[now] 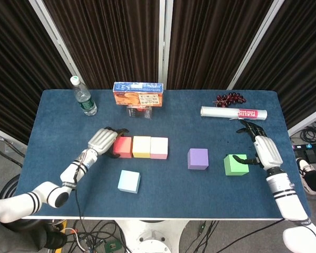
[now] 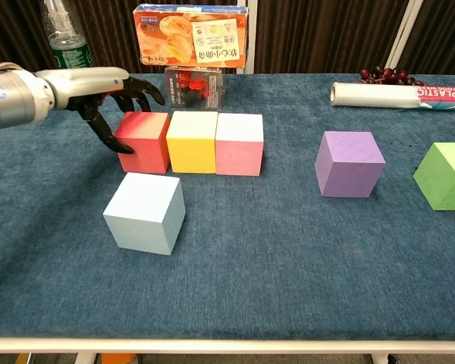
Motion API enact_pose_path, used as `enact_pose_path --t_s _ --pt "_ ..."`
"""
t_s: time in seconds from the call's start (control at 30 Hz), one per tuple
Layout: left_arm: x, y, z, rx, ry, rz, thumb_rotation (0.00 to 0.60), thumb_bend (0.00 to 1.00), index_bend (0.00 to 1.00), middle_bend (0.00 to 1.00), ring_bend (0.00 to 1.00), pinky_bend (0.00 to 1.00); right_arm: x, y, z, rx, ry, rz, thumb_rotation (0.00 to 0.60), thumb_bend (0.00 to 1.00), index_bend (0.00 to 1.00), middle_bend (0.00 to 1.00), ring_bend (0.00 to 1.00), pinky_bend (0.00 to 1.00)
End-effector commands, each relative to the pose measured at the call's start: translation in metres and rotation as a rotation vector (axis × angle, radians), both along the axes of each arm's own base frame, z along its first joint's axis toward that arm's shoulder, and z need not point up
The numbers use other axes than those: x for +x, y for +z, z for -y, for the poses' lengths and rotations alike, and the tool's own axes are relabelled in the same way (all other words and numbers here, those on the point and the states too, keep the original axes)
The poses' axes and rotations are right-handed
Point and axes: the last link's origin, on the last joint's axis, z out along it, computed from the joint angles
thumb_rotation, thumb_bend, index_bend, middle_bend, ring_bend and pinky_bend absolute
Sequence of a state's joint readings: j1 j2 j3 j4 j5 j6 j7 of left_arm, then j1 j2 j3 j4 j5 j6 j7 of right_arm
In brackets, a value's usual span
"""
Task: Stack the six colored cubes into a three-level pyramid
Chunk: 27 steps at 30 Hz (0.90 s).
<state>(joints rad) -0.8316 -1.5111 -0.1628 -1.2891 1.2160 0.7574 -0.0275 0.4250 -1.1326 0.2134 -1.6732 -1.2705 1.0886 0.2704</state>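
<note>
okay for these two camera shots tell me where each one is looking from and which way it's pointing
Head view: sits high above the near edge, looking steeply down at the whole table; both arms show, with the left hand by the red cube and the right hand by the green cube.
Chest view: sits low at the near edge, looking down at a slant across the table; only the left hand shows.
Shared: all six cubes, snack box, bottle.

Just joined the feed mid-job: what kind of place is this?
Likely a lab or demo booth, not a home: a blue-covered table, dark curtains on metal frames behind it, and loose cables on the floor underneath.
</note>
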Motion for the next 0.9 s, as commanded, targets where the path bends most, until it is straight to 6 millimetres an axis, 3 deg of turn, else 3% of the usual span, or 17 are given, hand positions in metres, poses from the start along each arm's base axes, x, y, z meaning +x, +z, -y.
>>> enact_pose_path --t_s 0.03,0.4,0.7,0.9 --pt "-0.002 0.007 0.003 0.007 0.031 0.040 0.600 0.13 0.16 0.28 0.33 0.24 0.004 -0.002 0.001 0.011 0.010 0.000 0.600 0.11 0.00 0.25 0.00 0.00" --pt "0.003 0.008 -0.002 0.004 0.013 0.012 0.600 0.13 0.16 0.28 0.32 0.24 0.019 -0.003 0.001 0.010 0.046 0.008 0.600 0.11 0.00 0.25 0.00 0.00" --pt "0.002 -0.001 -0.002 -0.008 -0.011 -0.012 0.600 0.13 0.16 0.28 0.31 0.23 0.013 -0.001 -0.003 0.002 0.026 0.011 0.600 0.11 0.00 0.25 0.00 0.00" --pt "0.001 -0.009 -0.003 0.005 -0.026 -0.028 0.600 0.13 0.17 0.35 0.31 0.23 0.012 -0.001 -0.004 0.000 0.021 0.013 0.600 0.11 0.00 0.25 0.00 0.00"
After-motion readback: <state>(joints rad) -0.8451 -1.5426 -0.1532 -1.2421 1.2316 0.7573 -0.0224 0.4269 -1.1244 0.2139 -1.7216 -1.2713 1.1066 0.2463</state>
